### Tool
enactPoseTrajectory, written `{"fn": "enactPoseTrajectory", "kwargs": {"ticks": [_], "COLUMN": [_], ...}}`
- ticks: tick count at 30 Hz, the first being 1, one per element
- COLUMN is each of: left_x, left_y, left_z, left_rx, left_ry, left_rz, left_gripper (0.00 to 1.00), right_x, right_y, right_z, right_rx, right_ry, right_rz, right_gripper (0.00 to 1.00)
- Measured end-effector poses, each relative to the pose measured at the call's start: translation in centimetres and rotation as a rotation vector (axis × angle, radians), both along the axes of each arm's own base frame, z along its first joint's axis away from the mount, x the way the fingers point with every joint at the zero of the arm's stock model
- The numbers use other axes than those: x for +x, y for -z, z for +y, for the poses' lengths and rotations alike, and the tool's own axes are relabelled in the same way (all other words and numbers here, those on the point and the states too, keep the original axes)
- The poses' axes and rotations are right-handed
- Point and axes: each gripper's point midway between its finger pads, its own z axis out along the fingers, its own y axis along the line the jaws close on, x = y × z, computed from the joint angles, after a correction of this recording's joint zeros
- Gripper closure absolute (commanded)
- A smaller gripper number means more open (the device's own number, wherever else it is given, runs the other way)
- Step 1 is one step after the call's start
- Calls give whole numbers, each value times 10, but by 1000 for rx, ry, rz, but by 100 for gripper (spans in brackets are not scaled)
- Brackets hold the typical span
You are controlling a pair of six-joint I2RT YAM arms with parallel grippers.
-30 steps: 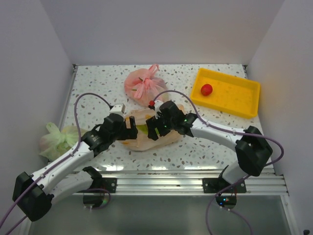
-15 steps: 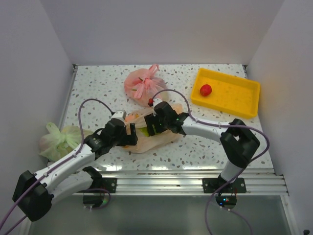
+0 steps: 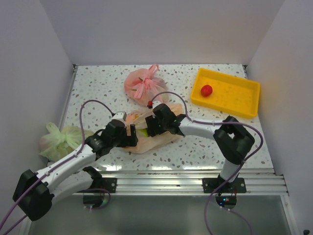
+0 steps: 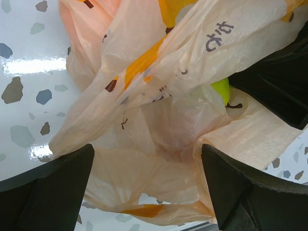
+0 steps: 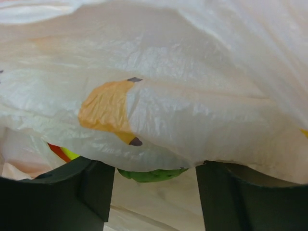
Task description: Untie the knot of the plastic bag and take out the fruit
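The peach-orange plastic bag (image 3: 159, 138) lies crumpled at the table's middle front, between both grippers. My left gripper (image 3: 132, 133) is open at the bag's left side, and loose film (image 4: 159, 168) lies between its fingers (image 4: 53, 192). My right gripper (image 3: 148, 128) is closed on a green fruit and pushed into the bag's top from the right, under a fold of film (image 5: 192, 96). The green fruit (image 5: 151, 174) shows between its fingers and also in the left wrist view (image 4: 220, 91). A red fruit (image 3: 206, 90) lies in the yellow tray (image 3: 244, 100). I cannot see the knot.
A tied pink bag (image 3: 143, 85) sits behind the peach bag. A pale green bag (image 3: 58, 139) lies at the left edge. Walls close in the left, back and right sides.
My right arm has folded leftward, bringing its gripper lower into the bag. My left gripper has shifted slightly toward the front, and the bag film has shifted with them.
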Motion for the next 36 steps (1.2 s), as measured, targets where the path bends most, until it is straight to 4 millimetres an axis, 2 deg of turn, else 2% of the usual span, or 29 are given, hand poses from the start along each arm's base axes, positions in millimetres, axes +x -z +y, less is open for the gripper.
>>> {"fn": "enactPoseTrajectory", "kwargs": {"ticks": [3,6,12,19,22,25,29,32,36], "left_x": [0,0,4,11,11,12,15,19,20], "left_y": [0,0,-6,-23,-30,-36,-44,-50,-57], "left_z": [0,0,-2,-6,-6,-6,-9,-9,-9], "left_rx": [0,2,-4,-20,-29,-42,-57,-72,-87], "left_ry": [0,-1,-2,10,16,15,10,-16,-56], "left_rz": [-1,-1,-11,-57,-82,-100,-114,-122,-101], "left_gripper": [0,0,0,0,0,0,0,0,0], "right_x": [0,-3,-11,-22,-16,8,60,100,153], "right_y": [-9,-30,-90,-147,-174,-206,-239,-250,-243], "right_z": [0,-3,-11,-25,-33,-48,-98,-146,-207], "right_rx": [9,31,99,165,178,198,190,158,120], "right_ry": [-10,-23,-64,-84,-68,-1,186,359,620], "right_rz": [-16,-43,-132,-224,-266,-325,-418,-471,-471], "right_gripper": [60,67,69,71,71,71,69,69,69]}}
